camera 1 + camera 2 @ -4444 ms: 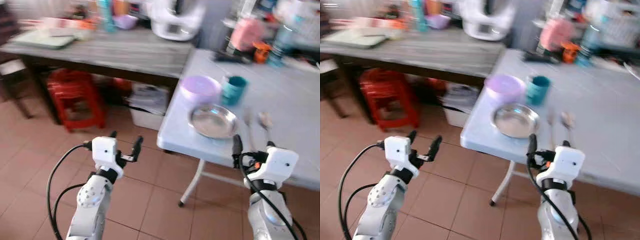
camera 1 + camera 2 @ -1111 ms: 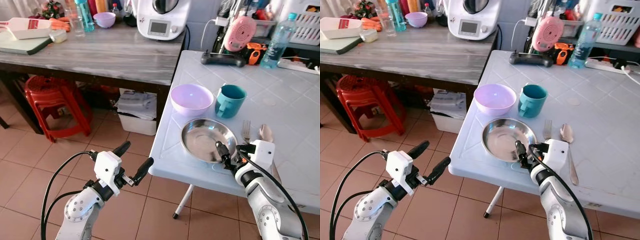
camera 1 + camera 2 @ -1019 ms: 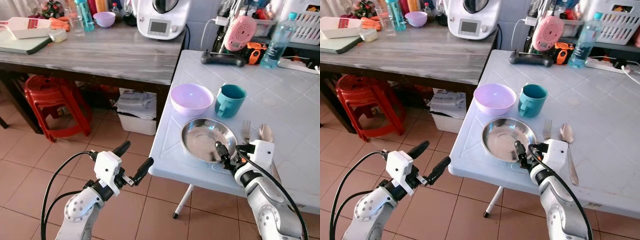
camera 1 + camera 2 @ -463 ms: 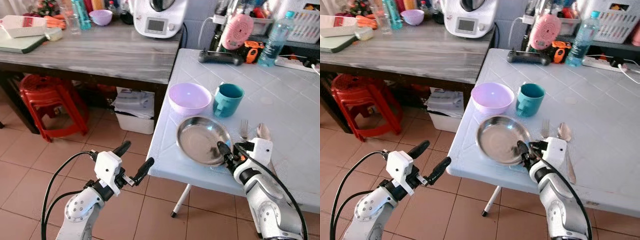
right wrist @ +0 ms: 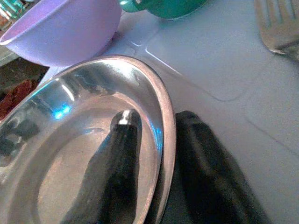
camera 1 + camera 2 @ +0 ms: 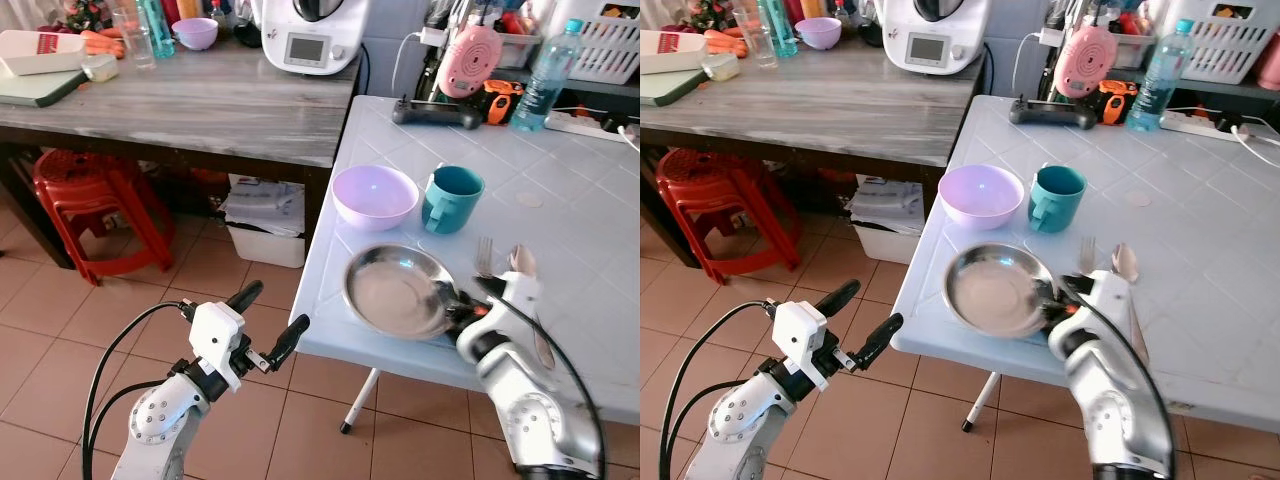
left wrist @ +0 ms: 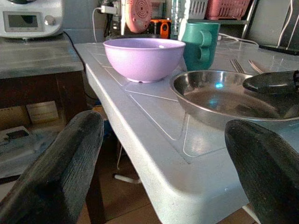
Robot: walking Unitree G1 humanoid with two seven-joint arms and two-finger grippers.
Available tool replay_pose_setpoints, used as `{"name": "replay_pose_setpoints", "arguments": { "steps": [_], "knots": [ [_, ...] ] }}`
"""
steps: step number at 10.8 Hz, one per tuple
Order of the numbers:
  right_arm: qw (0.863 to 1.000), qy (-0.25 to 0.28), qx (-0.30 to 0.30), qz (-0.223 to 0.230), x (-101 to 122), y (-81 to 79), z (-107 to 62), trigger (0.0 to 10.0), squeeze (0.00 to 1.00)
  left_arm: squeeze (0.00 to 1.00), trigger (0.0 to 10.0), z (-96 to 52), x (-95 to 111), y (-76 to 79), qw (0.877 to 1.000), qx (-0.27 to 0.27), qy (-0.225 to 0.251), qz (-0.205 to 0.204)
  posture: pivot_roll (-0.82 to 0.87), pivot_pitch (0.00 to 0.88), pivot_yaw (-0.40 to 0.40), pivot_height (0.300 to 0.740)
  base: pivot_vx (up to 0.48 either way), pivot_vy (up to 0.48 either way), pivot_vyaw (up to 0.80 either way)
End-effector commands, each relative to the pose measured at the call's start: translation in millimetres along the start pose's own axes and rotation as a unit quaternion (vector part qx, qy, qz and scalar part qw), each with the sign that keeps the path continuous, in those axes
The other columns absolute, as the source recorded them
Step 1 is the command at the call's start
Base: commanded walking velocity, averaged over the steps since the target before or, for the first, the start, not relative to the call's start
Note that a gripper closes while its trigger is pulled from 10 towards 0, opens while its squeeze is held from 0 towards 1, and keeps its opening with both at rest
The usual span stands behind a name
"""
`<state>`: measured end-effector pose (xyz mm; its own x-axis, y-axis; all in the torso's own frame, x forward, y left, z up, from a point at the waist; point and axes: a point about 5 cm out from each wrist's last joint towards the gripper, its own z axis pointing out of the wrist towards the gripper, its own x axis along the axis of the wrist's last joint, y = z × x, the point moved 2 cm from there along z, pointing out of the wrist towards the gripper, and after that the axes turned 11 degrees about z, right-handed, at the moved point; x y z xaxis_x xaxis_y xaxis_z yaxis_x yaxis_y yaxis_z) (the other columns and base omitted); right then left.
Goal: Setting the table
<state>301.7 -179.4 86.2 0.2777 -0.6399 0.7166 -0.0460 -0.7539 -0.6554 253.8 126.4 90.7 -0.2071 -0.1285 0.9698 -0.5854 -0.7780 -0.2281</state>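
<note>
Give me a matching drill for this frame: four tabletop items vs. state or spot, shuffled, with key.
Items:
1. steel plate
2. purple bowl
3. teal mug
4. fork

States:
A. lies flat beside the spoon, past the plate's far-right side
B. rim pinched by the right end effector, one finger inside and one outside
C. stands upright right of the bowl, handle toward the robot
D. empty, near the table's left edge, behind the plate

Pairs: 1-B, 2-D, 3-C, 4-A

The left end effector hangs open off the table's edge, holding nothing.
</note>
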Motion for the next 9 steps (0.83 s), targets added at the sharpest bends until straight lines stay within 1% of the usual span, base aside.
{"name": "replay_pose_setpoints", "arguments": {
  "steps": [1, 2, 3, 4, 5, 6, 7, 8, 9],
  "knots": [
    [0.999, -0.03, -0.028, 0.022, -13.4, 10.1, -2.0, 0.0, 0.0, 0.0, 10.0, -1.8, 2.4, 0.8, 1.0, -0.007, 0.002, 0.009, 0.09, 0.075, -0.017, 0.74, 0.0, 0.0, 0.0],
    [0.998, -0.033, -0.025, 0.04, -14.4, 3.9, -1.0, 0.0, 0.0, 0.0, 10.0, -2.5, 2.2, 0.3, 1.0, -0.007, 0.002, 0.009, 0.09, 0.074, -0.017, 0.74, 0.0, 0.0, 0.0],
    [0.998, -0.038, -0.022, 0.038, -15.2, 1.8, -0.3, 5.6, 0.0, 0.0, 10.0, -2.6, 2.3, 0.3, 1.0, -0.008, 0.002, 0.009, 0.09, 0.075, -0.018, 0.74, 0.0, 0.0, 0.0],
    [0.998, -0.044, -0.024, 0.037, -16.5, 1.2, 0.1, 10.0, 0.0, 0.0, 10.0, -2.7, 2.5, 0.1, 1.0, -0.009, 0.002, 0.009, 0.09, 0.075, -0.018, 0.74, 0.0, 0.0, 0.0],
    [0.998, -0.053, -0.029, 0.033, -19.4, 3.5, -0.2, 10.0, 0.0, 0.0, 10.0, -2.4, 2.7, 0.2, 1.0, -0.009, 0.002, 0.008, 0.09, 0.075, -0.018, 0.74, 0.0, 0.0, 0.0],
    [0.997, -0.062, -0.027, 0.028, -22.3, 2.4, -1.8, 10.0, 0.0, 0.0, 10.0, -2.5, 3.3, 0.6, 1.0, -0.009, 0.003, 0.008, 0.09, 0.08, -0.018, 0.74, 0.0, 0.0, 0.0],
    [0.997, -0.068, -0.037, 0.024, -25.4, 4.8, -3.4, 9.3, 0.0, 0.0, 10.0, -2.5, 3.6, 1.4, 1.0, -0.01, 0.003, 0.007, 0.09, 0.078, -0.018, 0.74, 0.0, 0.0, 0.0],
    [0.997, -0.066, -0.039, 0.027, -25.6, 5.1, -3.7, 0.0, 0.0, 0.0, 10.0, -2.1, 3.8, 1.3, 1.0, -0.01, 0.003, 0.007, 0.09, 0.078, -0.018, 0.74, 0.0, 0.0, 0.0],
    [0.998, -0.057, -0.037, 0.014, -23.3, 1.6, -4.7, 0.0, 0.0, 0.0, 10.0, -2.0, 4.1, -0.8, 1.0, -0.001, 0.004, 0.009, 0.08, 0.073, -0.016, 0.74, 0.0, 0.0, 0.0]
  ]
}}
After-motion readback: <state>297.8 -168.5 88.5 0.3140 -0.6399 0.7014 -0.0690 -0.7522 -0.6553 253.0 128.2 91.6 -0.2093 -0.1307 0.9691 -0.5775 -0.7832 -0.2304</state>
